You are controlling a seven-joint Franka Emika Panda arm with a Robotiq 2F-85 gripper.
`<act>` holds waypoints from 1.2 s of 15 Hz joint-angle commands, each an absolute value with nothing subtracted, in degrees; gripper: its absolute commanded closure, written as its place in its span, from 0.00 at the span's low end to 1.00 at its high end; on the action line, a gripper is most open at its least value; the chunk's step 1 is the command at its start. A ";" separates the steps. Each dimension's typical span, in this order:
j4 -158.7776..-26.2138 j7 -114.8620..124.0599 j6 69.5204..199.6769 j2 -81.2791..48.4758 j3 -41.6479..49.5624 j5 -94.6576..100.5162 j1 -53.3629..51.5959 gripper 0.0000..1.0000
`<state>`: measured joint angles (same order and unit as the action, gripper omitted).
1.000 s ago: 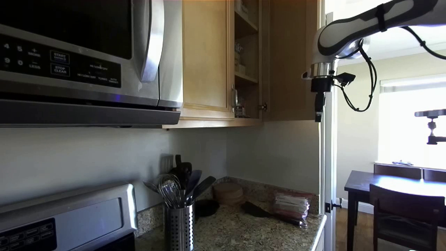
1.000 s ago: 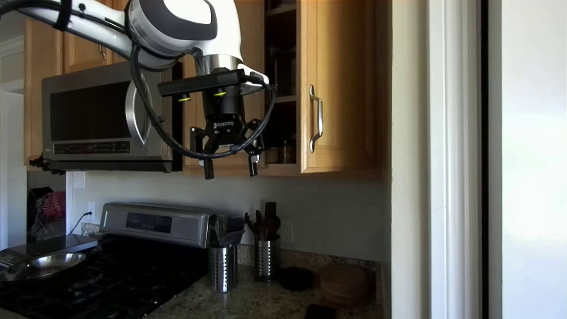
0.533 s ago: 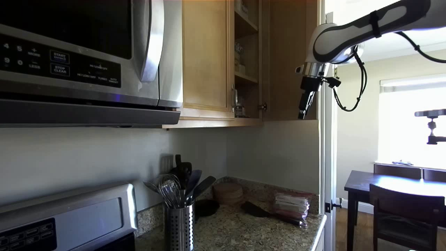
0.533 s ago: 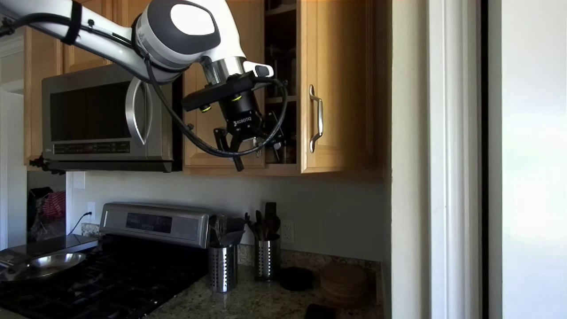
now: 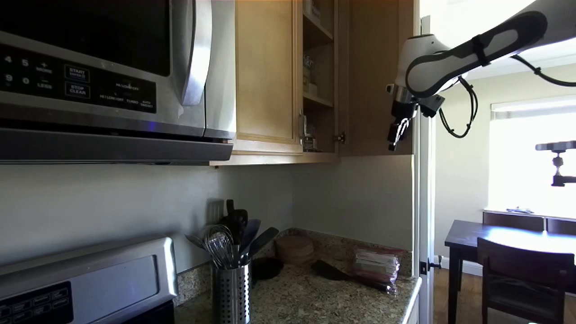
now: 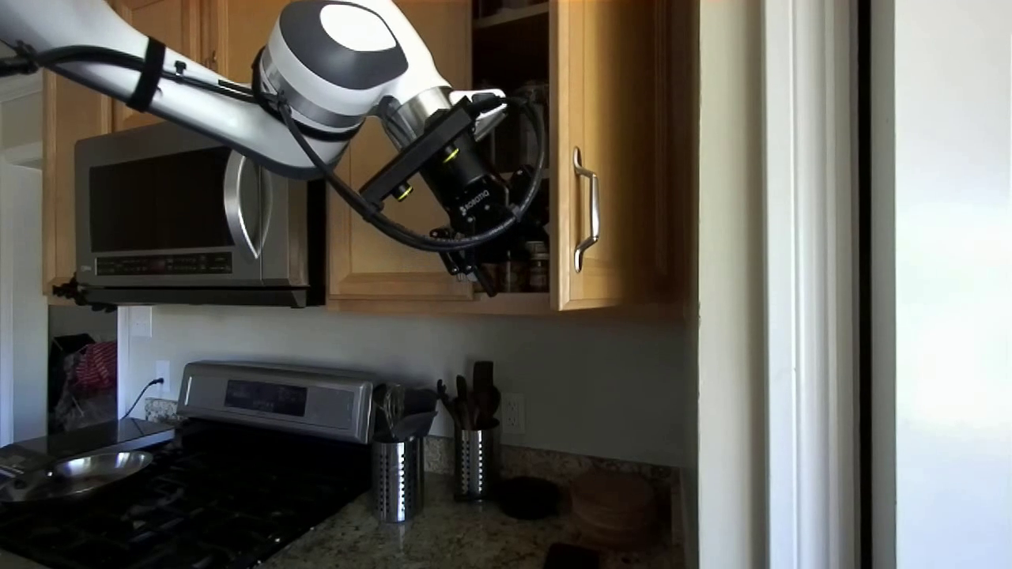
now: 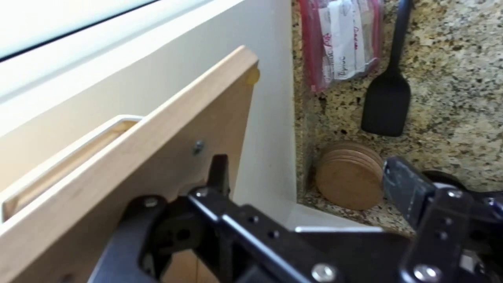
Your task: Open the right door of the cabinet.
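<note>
The right door (image 6: 624, 142) of the light wood cabinet (image 6: 514, 303) stands partly open, its silver handle (image 6: 594, 209) on the outer face. The door also shows in an exterior view (image 5: 371, 81) and from inside in the wrist view (image 7: 220, 118). My gripper (image 7: 306, 167) is open, with nothing between its fingers. It is tilted into the opening behind the door's free edge. One finger (image 7: 219, 171) lies against or very close to the door's inner face; exact contact is hard to see. In an exterior view (image 6: 484, 280) one finger shows; the other is hidden.
The twin door (image 5: 267, 67) is shut beside the opening. Shelves with jars (image 6: 538, 269) are behind the gripper. The microwave (image 6: 166, 205) is to the left. A wall and door frame (image 6: 731, 237) stand beyond the open door. Utensil holders (image 6: 398, 478) are on the counter below.
My gripper has tilted and moved toward the right door, into the opening behind it. The door has swung a little further open. The gripper's fingers stay open.
</note>
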<state>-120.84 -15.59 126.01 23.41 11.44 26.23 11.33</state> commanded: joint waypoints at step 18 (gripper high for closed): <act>-127.31 -20.81 111.22 23.48 10.37 6.84 5.30 0.00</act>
